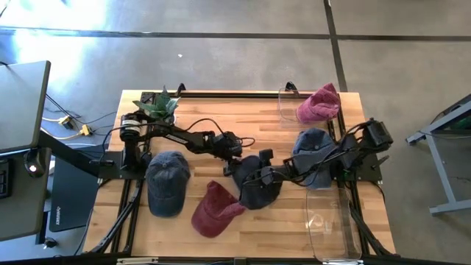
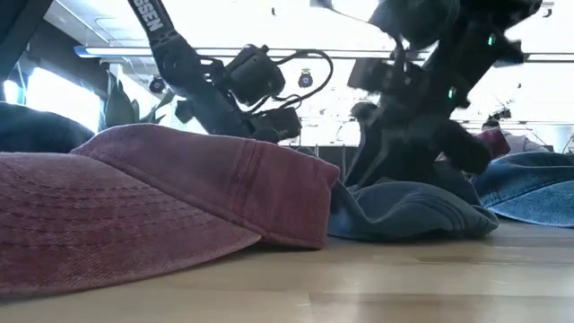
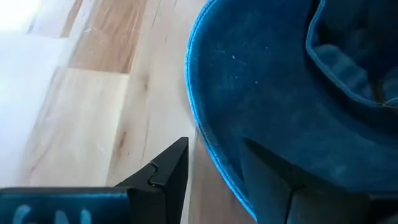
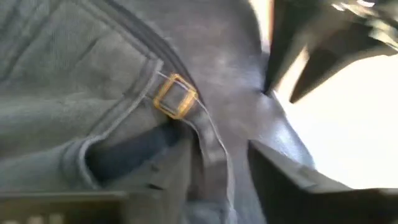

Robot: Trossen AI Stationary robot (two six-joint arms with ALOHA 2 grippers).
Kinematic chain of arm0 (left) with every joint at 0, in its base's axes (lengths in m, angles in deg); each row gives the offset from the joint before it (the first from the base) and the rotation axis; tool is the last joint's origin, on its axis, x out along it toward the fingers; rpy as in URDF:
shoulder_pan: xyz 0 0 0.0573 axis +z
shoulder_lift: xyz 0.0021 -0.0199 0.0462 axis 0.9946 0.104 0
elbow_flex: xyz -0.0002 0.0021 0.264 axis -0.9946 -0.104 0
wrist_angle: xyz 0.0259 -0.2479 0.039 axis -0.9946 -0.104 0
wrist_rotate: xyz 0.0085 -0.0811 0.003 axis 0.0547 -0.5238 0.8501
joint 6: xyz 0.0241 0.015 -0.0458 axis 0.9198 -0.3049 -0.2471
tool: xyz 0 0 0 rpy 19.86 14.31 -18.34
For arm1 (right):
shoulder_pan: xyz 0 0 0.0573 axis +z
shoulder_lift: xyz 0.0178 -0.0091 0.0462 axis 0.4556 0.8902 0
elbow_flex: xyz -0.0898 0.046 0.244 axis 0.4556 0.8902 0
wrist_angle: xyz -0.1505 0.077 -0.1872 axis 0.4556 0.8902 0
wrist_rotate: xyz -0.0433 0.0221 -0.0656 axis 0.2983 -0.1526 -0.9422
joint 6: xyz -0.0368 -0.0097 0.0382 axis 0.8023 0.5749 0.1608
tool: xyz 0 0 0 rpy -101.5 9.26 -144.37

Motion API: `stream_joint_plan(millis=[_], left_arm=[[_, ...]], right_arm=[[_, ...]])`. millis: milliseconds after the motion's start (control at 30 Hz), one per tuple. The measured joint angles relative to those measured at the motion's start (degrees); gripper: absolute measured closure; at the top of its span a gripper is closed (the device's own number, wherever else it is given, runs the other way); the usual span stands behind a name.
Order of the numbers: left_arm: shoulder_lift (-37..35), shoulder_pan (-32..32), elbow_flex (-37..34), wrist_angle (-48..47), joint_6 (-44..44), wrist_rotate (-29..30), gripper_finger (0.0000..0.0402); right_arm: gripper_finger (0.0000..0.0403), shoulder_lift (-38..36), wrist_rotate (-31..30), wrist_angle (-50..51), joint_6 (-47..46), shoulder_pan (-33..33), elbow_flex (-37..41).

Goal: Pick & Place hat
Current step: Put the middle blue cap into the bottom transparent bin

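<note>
Target hat: we take the dark blue cap (image 1: 257, 185) at the middle of the worktop (image 1: 287, 221) as the one in hand, just beside the maroon cap (image 1: 214, 210).
Left gripper (image 1: 237, 165): at the cap's brim; its wrist view shows the fingers parted with the brim edge between them, not yet pinched.
Right gripper (image 1: 266, 177): on the cap's back by the brass strap buckle (image 4: 175, 96); fingers straddle fabric, but they are not closed on it.
Doing it well: we would seat both fingers fully over fabric before closing, then lift evenly so the cap does not drag the maroon cap.
Other hats: 3 more lie apart.
</note>
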Motion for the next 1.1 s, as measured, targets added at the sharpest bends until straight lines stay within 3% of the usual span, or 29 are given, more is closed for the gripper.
stream_joint_plan(millis=[167,367,433,600,733,933,1100], left_arm=[[-5.0,-4.1,1.5,-6.5,4.1,10.8,0.0262],[-10.1,-12.2,2.0,-7.3,13.2,19.9,0.0262],[-11.4,-15.0,2.0,-7.1,16.3,18.1,0.0262],[-11.7,-18.6,2.0,-2.2,19.4,1.4,0.0262],[-8.4,-18.5,2.9,0.5,18.6,-5.4,0.0262],[-4.2,-18.6,9.9,-9.2,16.8,-5.8,0.0262],[-1.1,-18.5,15.0,-13.3,16.0,-4.7,0.0262]], right_arm=[[0.0152,-6.3,2.2,9.0,-3.0,2.7,-0.5],[0.0134,-7.0,6.1,12.2,-3.7,11.0,-0.1],[0.0140,-6.1,7.1,11.5,-3.3,13.1,-0.1],[0.0173,-2.4,8.2,9.6,-6.5,13.5,-0.1],[0.0215,1.3,10.2,1.5,-6.0,11.1,0.0],[0.0264,1.4,0.6,-5.3,-9.0,8.1,0.0],[0.0273,-3.9,7.0,0.6,-10.3,8.0,-0.1]])
